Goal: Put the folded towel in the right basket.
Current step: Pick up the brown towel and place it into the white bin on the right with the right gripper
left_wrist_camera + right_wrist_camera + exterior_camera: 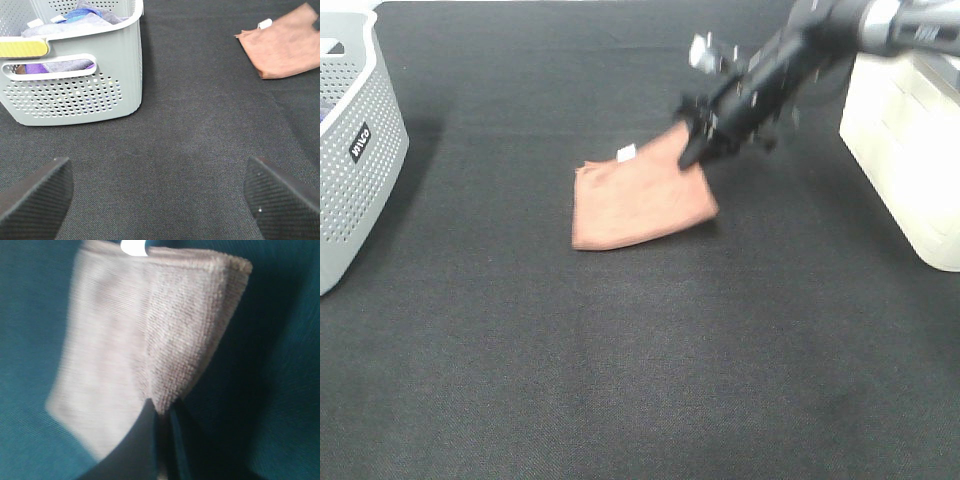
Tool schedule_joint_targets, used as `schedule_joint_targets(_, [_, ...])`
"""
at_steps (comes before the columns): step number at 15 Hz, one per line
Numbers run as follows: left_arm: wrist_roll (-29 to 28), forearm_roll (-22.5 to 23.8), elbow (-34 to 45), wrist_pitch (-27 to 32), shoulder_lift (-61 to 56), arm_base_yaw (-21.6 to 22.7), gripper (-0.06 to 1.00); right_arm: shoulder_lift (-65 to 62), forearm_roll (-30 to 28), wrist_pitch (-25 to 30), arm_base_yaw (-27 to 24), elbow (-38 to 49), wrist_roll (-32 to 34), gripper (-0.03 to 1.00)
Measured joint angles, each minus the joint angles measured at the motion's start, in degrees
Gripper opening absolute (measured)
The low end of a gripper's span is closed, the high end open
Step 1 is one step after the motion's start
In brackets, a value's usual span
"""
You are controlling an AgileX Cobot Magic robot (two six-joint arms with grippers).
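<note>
The folded towel is a reddish-brown square with a small white tag, near the middle of the dark table. My right gripper is shut on its far right corner and lifts that corner off the table. In the right wrist view the towel hangs pinched between my fingertips. The right basket, a cream bin, stands at the right edge, right of that gripper. My left gripper is open and empty over bare table. The towel also shows far off in the left wrist view.
A grey hole-patterned basket with a black label stands at the left edge. In the left wrist view this basket holds purple and grey cloths. The table is covered in dark fabric.
</note>
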Motion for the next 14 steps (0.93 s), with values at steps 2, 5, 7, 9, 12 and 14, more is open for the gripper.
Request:
schedule_joint_targets(2, [0.0, 0.0, 0.0, 0.0, 0.0, 0.0, 0.88, -2.3, -2.6, 4.2, 0.0, -4.8, 1.4, 0.00])
schedule_joint_targets(5, [0.0, 0.0, 0.0, 0.0, 0.0, 0.0, 0.88, -6.6, -10.3, 8.7, 0.0, -13.2, 6.2, 0.00])
schedule_joint_targets(7, [0.0, 0.0, 0.0, 0.0, 0.0, 0.0, 0.88, -9.7, -15.5, 8.8, 0.0, -16.6, 9.1, 0.00])
schedule_joint_targets(9, [0.0, 0.0, 0.0, 0.0, 0.0, 0.0, 0.88, -13.5, -21.2, 9.1, 0.0, -17.1, 10.8, 0.00])
schedule_joint_targets(12, [0.0, 0.0, 0.0, 0.0, 0.0, 0.0, 0.88, -20.2, -31.9, 9.2, -0.6, -17.1, 13.1, 0.00])
schedule_joint_targets(14, [0.0, 0.0, 0.0, 0.0, 0.0, 0.0, 0.88, -23.2, -33.0, 9.3, -3.3, -17.2, 13.7, 0.00])
